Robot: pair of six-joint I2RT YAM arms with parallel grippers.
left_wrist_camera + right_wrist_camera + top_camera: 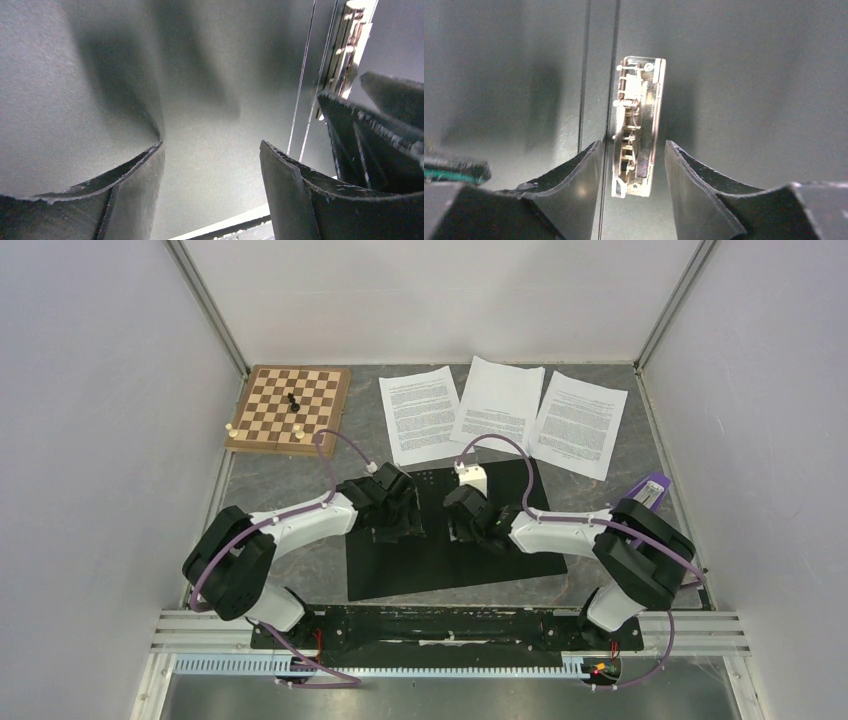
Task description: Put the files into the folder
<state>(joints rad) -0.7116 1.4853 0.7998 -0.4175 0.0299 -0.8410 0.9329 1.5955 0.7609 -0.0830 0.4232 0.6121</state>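
Open folder [430,570], black faces up; three files [498,402] on table [592,490] beyond

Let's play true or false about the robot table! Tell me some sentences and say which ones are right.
1. Three paper sheets lie outside the folder. True.
2. The folder is shut. False: it lies open, black inside facing up.
3. A chessboard sits at the far left of the table. True.
4. The right gripper holds a sheet. False: it is open, its fingers either side of the folder's clip.
5. The left gripper is open. True.
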